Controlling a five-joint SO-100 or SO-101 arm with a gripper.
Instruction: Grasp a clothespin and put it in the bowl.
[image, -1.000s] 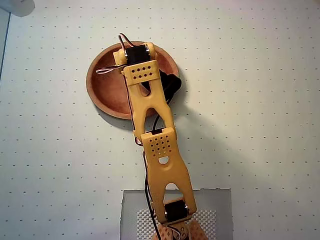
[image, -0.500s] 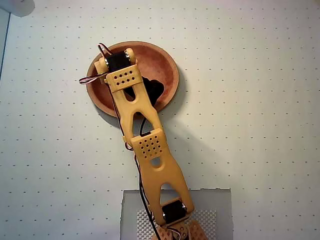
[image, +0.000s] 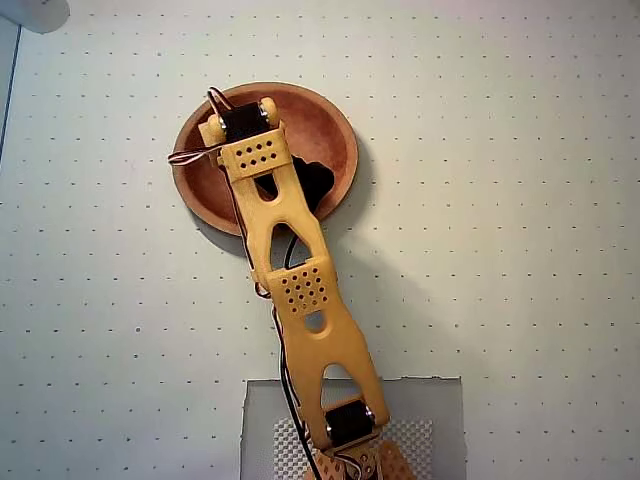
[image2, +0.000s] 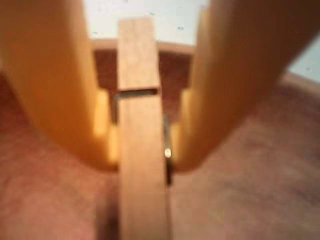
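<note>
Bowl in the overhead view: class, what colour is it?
Reddish-brown wood, the bowl shows best in the overhead view.

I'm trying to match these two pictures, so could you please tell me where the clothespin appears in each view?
Overhead view: not visible; the arm over the bowl hides it.
Wrist view: centre, running top to bottom, the clothespin stands between the two fingers of the hand.
Shared landmark: the bowl, upper left of centre overhead, and as the reddish floor in the wrist view.

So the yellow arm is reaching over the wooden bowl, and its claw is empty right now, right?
Not empty. The wrist view shows the gripper closed on the clothespin between its fingers, above the bowl. The yellow arm does reach over the bowl, as the overhead view shows.
</note>
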